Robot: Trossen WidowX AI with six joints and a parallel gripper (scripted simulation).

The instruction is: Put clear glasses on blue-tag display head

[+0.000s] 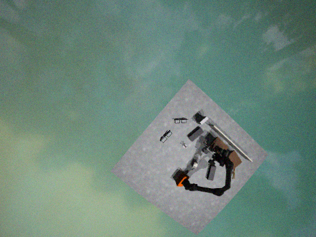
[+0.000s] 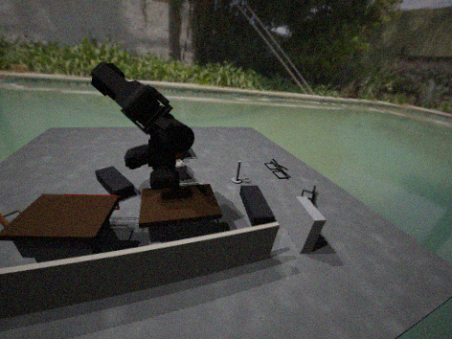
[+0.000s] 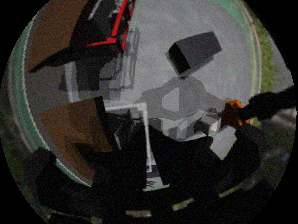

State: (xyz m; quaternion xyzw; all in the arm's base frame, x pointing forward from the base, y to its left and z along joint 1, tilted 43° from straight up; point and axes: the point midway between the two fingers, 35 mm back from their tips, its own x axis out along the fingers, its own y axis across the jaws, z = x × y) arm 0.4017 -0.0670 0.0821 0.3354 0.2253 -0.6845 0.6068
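The clear glasses [image 3: 145, 117] show as a pale frame in the wrist view, with a rim corner beside one brown-topped display head [image 3: 75, 125] [image 2: 179, 206] [image 1: 219, 142]. My gripper [image 3: 145, 127] [image 2: 167, 186] is shut on the clear glasses, low over that head in the exterior view; the arm hides most of them. Whether bridge or temples touch the head cannot be told. The other display head [image 3: 50, 30] [image 2: 62, 215] [image 1: 236, 160] stands beside it, with red glasses [image 3: 112, 40] at its front. No blue tag can be made out.
A long low wall [image 2: 144, 259] [image 1: 231, 142] runs in front of the heads in the exterior view. Two dark blocks [image 2: 257, 205] [image 2: 115, 182], a white block [image 2: 311, 224], a small post [image 2: 238, 171] and two black glasses [image 1: 181, 120] [image 1: 165, 135] stand around. Orange-brown glasses [image 1: 233, 173] lie past the other head.
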